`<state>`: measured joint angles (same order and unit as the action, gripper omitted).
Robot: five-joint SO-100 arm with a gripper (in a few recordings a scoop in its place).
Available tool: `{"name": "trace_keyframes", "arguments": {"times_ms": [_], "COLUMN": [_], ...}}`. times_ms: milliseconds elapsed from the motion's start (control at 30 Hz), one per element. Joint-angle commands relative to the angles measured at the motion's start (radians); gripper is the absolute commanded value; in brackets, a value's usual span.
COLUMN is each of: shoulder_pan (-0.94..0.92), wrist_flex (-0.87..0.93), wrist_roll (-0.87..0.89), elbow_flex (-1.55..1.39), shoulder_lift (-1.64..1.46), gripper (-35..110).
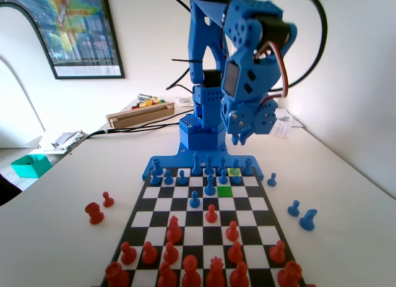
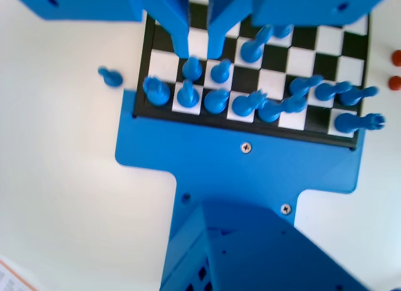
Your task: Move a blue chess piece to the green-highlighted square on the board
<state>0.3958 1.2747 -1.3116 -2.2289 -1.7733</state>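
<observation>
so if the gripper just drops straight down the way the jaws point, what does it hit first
Most likely a blue pawn near the board's blue-side edge: in the wrist view the nearly shut gripper hangs with its jaws either side of it. Depth is unclear, so it may land just beside it.

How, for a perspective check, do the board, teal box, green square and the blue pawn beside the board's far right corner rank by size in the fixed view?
1. board
2. teal box
3. green square and blue pawn: about alike, not ranked.
</observation>
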Motion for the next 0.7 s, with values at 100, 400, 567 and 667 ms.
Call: {"name": "trace_keyframes", "arguments": {"times_ms": [100, 400, 567, 667], "shoulder_pan": [0.04, 0.064, 0.083, 0.097], "wrist_flex": [-0.075, -0.13, -0.132, -0.141], "wrist_roll": [-0.005, 0.002, -0.021, -0.034], "elbow_flex": [-0.081, -0.129, -0.117, -0.118], "shoulder_lift": [-0.02, -0.002, 0.018, 0.031], "gripper": [9, 11, 11, 11]}}
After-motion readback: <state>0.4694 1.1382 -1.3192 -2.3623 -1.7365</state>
